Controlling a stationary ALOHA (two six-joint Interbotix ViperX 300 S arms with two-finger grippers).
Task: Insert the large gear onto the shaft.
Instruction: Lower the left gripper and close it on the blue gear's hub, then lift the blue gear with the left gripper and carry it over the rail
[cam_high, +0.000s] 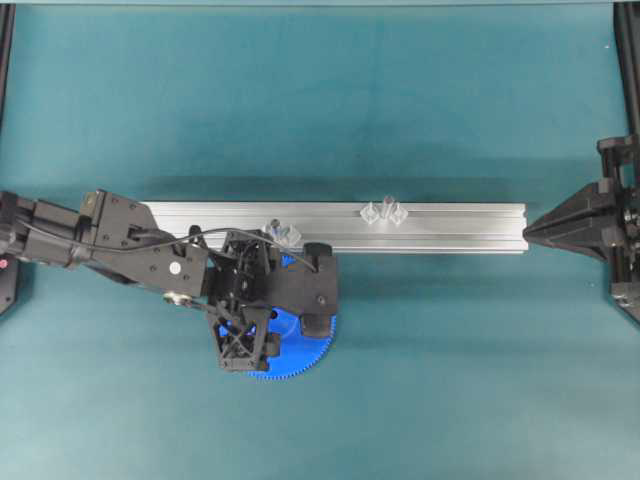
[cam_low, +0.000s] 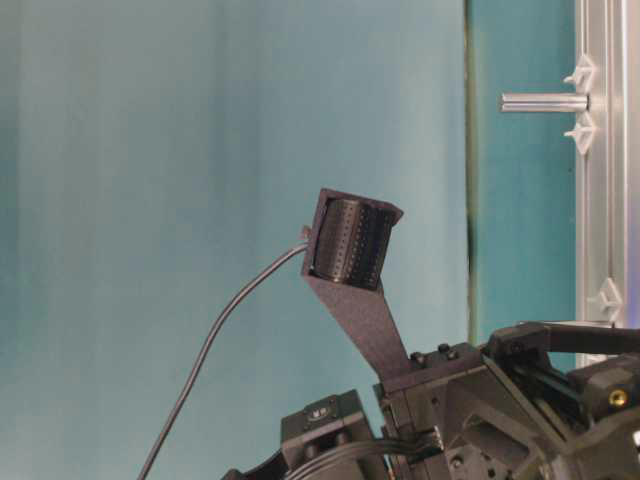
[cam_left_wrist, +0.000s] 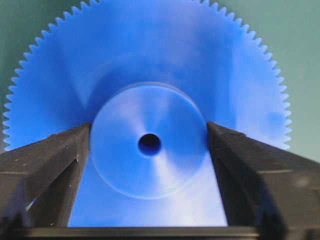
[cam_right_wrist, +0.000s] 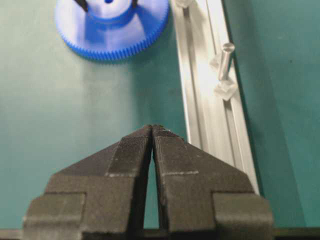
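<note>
Filling the left wrist view, the large gear (cam_left_wrist: 150, 100) lies flat on the teal table (cam_high: 450, 380), its raised round hub facing the camera with the small centre hole in plain sight. Black fingers (cam_left_wrist: 45, 165) of the left gripper (cam_left_wrist: 149, 150) stand on both sides of that hub, 1 at its left edge and 1 at its right, touching or all but touching it; whether they press hard enough to grip cannot be told, so the claw reads as spread across the hub rather than clamped on it. From overhead the left arm reaches in from the left edge and covers most of the blue disc, leaving only a toothed arc of the rim showing below and to the right of the claw. Just behind the gear runs the long aluminium rail (cam_high: 450, 228), lying left to right across the table. On the rail sit 2 small translucent mounts, 1 close to the left wrist and 1 further right carrying the shaft (cam_high: 386, 208), a thin silvery-clear peg standing upright; the table-level view shows it as a bare metal rod projecting from the rail. Gear and shaft are apart, the gear on the table in front of the rail. Well off to the right, the right gripper (cam_right_wrist: 152, 131) hangs clenched, its 2 fingertips pressed together on nothing.
</note>
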